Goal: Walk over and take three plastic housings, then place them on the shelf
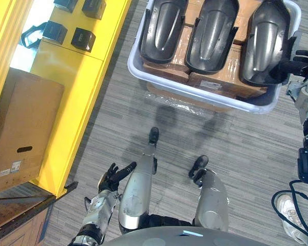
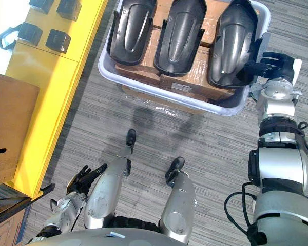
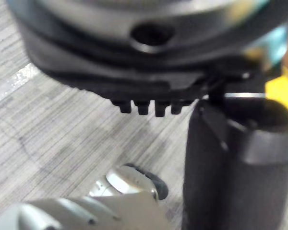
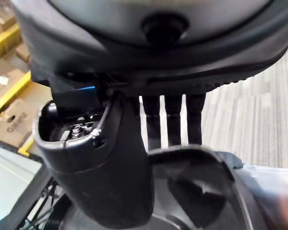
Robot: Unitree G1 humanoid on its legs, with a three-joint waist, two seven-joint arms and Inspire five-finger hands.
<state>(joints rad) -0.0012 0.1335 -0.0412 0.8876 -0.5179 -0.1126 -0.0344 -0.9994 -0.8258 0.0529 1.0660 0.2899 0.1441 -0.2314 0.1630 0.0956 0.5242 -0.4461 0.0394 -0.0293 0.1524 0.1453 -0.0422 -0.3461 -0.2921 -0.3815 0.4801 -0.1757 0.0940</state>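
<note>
Three plastic housings [image 1: 210, 33] in tub [image 1: 259, 105]; right robot hand [image 2: 277, 64], fingers straight, at rightmost housing [image 2: 231, 43]'s rim; left robot hand [image 1: 113, 177] low, relaxed open.

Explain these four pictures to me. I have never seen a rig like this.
A two-legged humanoid robot looks down at the floor. Two pictures come from its head's paired eyes, the other two from cameras on its wrists. Ahead stands a grey tub holding three dark plastic housings on cardboard boxes. At the left runs a yellow shelf with small black boxes. The right hand reaches the rightmost housing, fingers straight against it. The left hand hangs open low down, holding nothing.
</note>
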